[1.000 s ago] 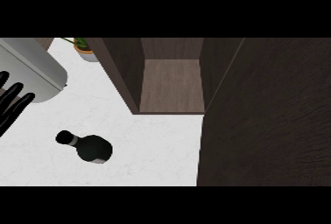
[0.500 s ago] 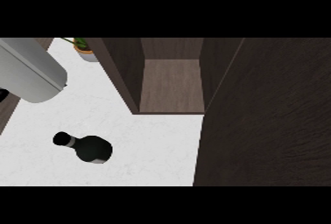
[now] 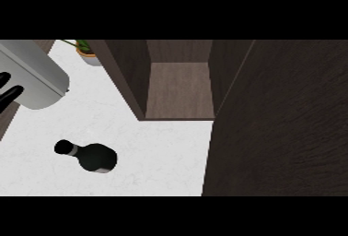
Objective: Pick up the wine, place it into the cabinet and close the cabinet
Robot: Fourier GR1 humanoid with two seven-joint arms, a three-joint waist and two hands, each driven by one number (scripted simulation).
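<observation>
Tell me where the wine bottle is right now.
In the head view the wine bottle stands on the white counter at lower left, apart from and in front-left of the open cabinet, with no hand touching it.

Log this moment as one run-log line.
wine bottle: upright on counter, untouched | cabinet: open | left hand: at left edge, holding nothing

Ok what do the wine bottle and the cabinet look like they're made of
The wine bottle looks like dark, glossy glass, nearly black with a pale band at its base. The cabinet looks like dark brown matte wood or veneer: grain lines run across its door. Neither is certain from looks alone.
</observation>
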